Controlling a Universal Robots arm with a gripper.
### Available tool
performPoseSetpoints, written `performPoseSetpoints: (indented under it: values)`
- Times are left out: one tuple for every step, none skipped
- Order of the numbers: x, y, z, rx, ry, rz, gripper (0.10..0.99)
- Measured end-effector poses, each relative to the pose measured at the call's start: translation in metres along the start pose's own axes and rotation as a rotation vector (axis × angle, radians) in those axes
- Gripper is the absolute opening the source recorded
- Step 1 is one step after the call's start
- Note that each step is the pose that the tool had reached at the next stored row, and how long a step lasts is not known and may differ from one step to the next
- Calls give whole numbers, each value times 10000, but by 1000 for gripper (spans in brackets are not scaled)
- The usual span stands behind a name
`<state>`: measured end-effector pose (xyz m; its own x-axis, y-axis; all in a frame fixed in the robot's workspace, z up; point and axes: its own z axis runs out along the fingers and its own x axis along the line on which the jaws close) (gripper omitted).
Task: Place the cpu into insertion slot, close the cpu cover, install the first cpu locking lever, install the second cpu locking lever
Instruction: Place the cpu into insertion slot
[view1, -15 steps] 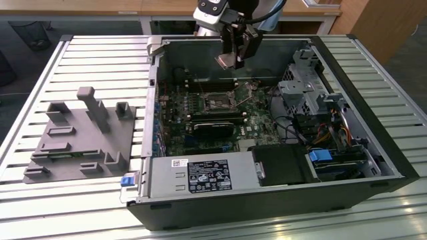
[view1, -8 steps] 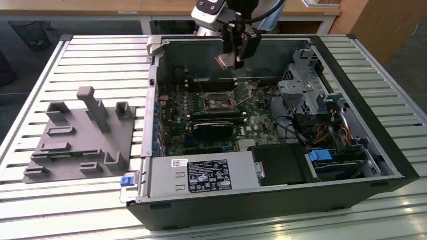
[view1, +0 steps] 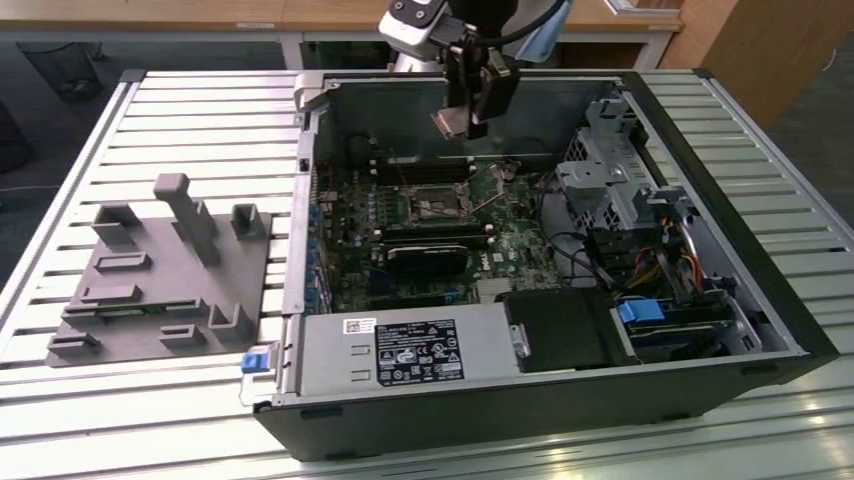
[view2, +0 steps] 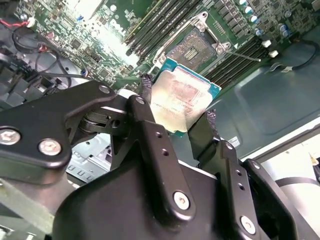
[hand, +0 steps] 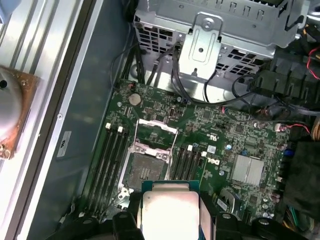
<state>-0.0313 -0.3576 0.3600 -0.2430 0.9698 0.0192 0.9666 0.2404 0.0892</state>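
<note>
Fingers (view2: 152, 140) clamp the cpu (view2: 181, 95), clear of the insertion slot (view2: 192, 50); first wrist view shows the cpu cover (hand: 156, 132) open.

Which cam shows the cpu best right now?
Second wrist view: the cpu shows most of its metal top, clamped in the gripper. The first wrist view cuts it off at the picture's edge; the exterior view has it distant, hanging from the gripper.

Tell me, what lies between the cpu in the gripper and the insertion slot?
Nothing: in the exterior view the cpu, held by the gripper, hangs above the insertion slot with only open air between them.
</note>
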Motion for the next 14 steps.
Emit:
performPoseSetpoints:
  values:
    - [0, 0, 1, -3, -12, 143, 541]
    - [0, 0, 1, -5, -26, 293, 541]
    - [0, 0, 2, -8, -40, 444, 541]
    - [0, 0, 3, -12, -54, 605, 541]
    - [0, 0, 4, -15, -67, 751, 541]
    - [0, 0, 4, -18, -81, 898, 541]
    - [0, -1, 5, -20, -94, 1046, 541]
    - [0, -1, 6, -23, -107, 1191, 541]
    - [0, -1, 7, -26, -119, 1330, 541]
    - [0, -1, 8, -28, -133, 1478, 541]
    - [1, -2, 9, -31, -145, 1617, 541]
    - [1, -2, 10, -34, -157, 1761, 541]
    - [1, -3, 11, -37, -171, 1904, 541]
    - [1, -4, 11, -39, -183, 2042, 541]
